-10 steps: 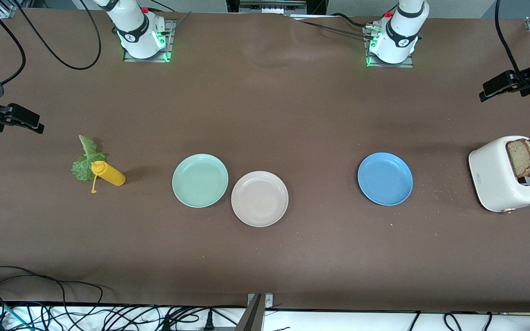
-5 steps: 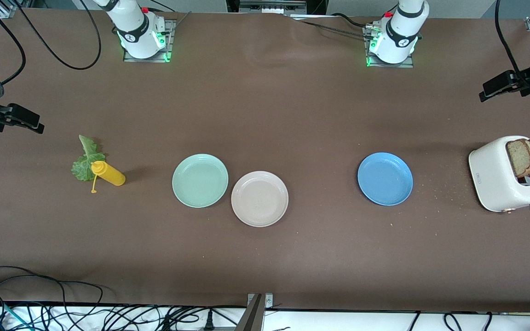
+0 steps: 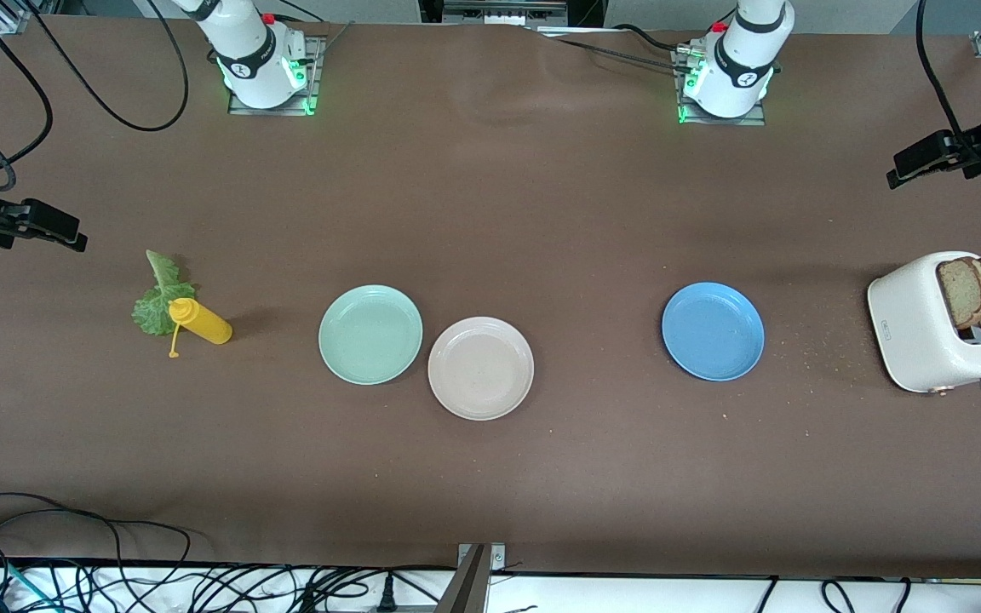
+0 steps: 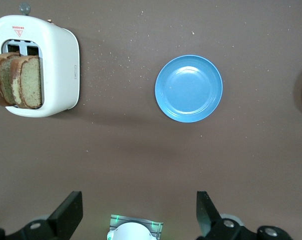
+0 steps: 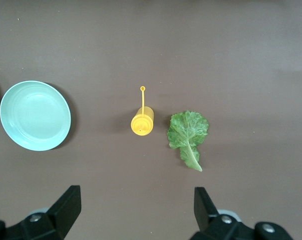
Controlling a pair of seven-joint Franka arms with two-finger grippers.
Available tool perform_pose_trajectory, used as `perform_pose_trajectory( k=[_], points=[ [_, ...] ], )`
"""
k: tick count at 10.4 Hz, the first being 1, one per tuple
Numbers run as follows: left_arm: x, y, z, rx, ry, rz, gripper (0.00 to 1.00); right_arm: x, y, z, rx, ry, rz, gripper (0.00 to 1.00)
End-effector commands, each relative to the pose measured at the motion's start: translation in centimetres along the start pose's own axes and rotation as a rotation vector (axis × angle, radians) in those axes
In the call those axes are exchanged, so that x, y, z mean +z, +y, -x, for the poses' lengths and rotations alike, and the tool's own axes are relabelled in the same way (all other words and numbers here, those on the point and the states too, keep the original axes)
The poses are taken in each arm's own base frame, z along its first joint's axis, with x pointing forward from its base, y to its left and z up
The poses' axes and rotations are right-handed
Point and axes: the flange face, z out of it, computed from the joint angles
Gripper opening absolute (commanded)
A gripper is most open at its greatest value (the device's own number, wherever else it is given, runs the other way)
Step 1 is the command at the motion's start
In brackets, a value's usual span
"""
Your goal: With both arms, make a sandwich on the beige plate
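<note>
Beige plate [image 3: 480,368] sits bare near the middle of the worktop [image 3: 542,213], touching or just beside the mint-green plate [image 3: 370,334]; I find no bread or lettuce on it, so I judge assembly not yet begun. Two bread slices [image 3: 978,292] stand in the white toaster [image 3: 937,323] at the left arm's end; the lettuce leaf [image 3: 158,295] lies at the right arm's end, a small gap away from the yellow sauce bottle [image 3: 198,320]. A blue plate [image 3: 713,331] lies between the beige plate and the toaster.

My left gripper [image 4: 139,214] hangs high over the toaster end, jaws released and empty. My right gripper [image 5: 136,210] hangs high over the lettuce end, jaws likewise spread and empty.

Next move, in my judgement: the left arm descends on a slice, gripping it across its thin faces and lifting straight up out of the slot. The right arm's approach to the leaf must avoid the bottle.
</note>
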Motion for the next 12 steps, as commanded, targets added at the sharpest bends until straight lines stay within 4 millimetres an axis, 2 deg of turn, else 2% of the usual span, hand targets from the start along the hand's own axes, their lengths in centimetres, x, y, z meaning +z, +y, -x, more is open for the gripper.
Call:
perform_pose_trajectory(
  k=[1,12],
  points=[
    [-0.66,-0.27,0.12,0.014,0.002,-0.022,1.0,-0.2,0.19,0.27,-0.005,0.003,0.002,1.0],
    [-0.66,-0.27,0.12,0.014,0.002,-0.022,1.0,-0.1,0.17,0.25,-0.003,0.0,-0.017,1.0]
  ],
)
